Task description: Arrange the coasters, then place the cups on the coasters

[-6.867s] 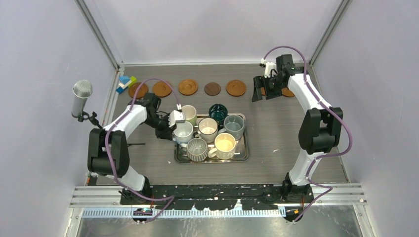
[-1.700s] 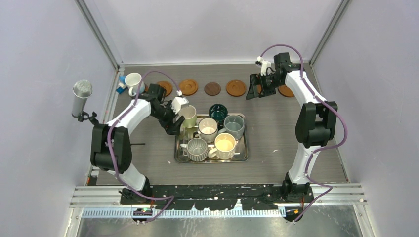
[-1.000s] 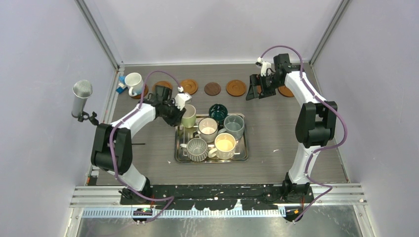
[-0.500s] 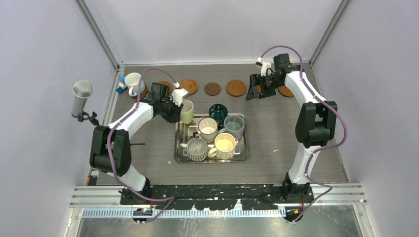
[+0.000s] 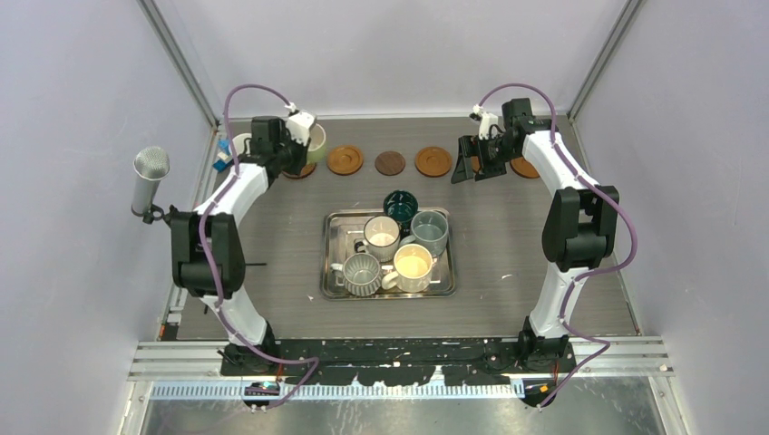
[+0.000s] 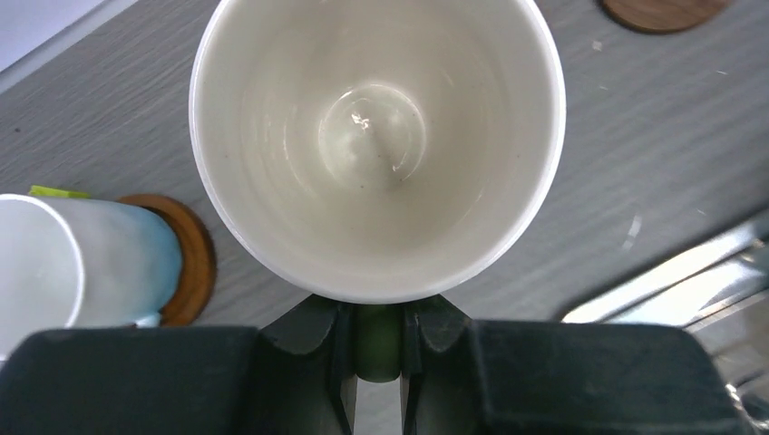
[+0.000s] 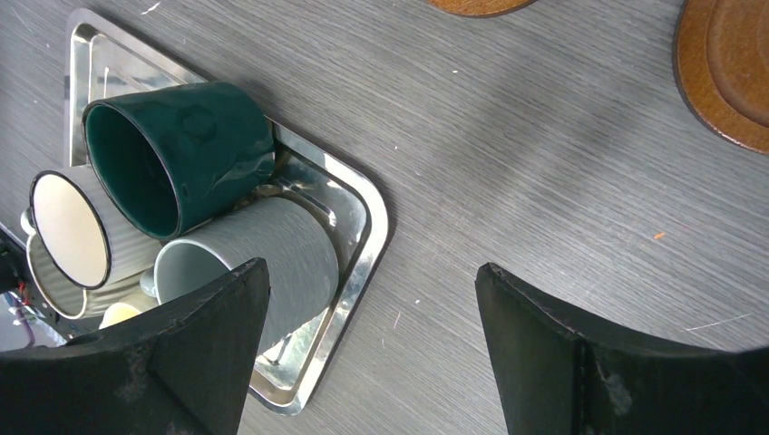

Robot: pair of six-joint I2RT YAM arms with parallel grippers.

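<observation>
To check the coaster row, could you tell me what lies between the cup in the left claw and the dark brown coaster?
One bare orange-brown coaster sits between the cup and the dark brown coaster, as the top view shows.

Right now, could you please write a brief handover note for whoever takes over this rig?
Left pincer: shut on the handle of the pale cream ceramic mug, at the far row beside the white ceramic mug; whether it is set down is unclear.
Right pincer: open, empty, above the table near the row's right end.
Done: the white mug stands on the leftmost orange-brown round wooden coaster.
Left: five mugs in the rectangular steel tray; bare coasters include an orange-brown disc, the dark brown disc and a second orange-brown disc.
</observation>
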